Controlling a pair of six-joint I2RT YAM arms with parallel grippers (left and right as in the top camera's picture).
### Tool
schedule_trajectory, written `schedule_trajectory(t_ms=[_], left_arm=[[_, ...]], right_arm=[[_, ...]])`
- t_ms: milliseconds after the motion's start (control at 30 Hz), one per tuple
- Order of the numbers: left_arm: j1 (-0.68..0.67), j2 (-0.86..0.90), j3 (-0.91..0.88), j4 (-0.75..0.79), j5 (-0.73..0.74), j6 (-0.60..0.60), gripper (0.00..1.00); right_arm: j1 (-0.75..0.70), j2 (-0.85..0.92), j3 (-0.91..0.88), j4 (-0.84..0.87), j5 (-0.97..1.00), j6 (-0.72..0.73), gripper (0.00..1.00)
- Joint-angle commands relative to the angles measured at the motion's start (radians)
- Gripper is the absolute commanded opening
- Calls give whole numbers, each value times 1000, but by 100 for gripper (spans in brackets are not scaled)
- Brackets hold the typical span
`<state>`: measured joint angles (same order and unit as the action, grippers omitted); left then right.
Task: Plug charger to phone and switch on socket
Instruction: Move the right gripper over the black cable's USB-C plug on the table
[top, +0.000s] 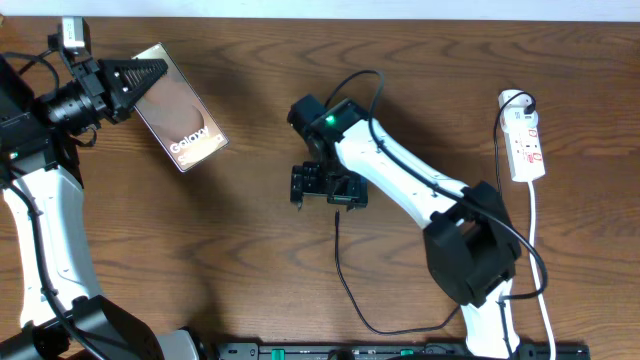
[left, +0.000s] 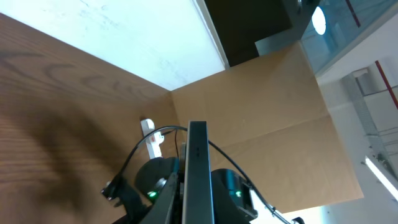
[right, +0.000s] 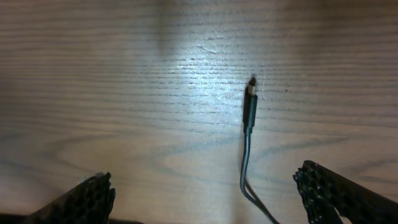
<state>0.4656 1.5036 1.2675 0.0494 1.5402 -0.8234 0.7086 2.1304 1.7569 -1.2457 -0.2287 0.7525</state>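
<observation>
My left gripper (top: 148, 76) is shut on the phone (top: 184, 124) and holds it tilted above the table at the far left. In the left wrist view the phone (left: 198, 155) shows edge-on between the fingers. The charger's black cable (top: 345, 280) lies on the table, its connector tip (top: 337, 213) just in front of my right gripper (top: 329, 192). In the right wrist view the tip (right: 250, 109) lies flat ahead of the open, empty jaws (right: 205, 190), right of centre. The white socket (top: 526, 142) lies at the far right, also far off in the left wrist view (left: 150, 138).
The charger cable loops toward the table's front edge and back up to a black plug (top: 517, 100) at the socket's far end. A white cord (top: 535, 250) runs from the socket to the front edge, beside the right arm's base (top: 470, 255).
</observation>
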Motion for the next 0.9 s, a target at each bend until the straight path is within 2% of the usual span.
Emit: schedule_trajectory(t_ms=[0,367,867], left_arm=[[3,-7,6,5,31,19,8],[3,-7,6,5,31,19,8],[3,-7,6,5,31,19,8]], right_arm=[[21,28,6,-6,13,34,93],[45,32,-5,-22,21,37,95],[45,32,-134,55,20,40,95]])
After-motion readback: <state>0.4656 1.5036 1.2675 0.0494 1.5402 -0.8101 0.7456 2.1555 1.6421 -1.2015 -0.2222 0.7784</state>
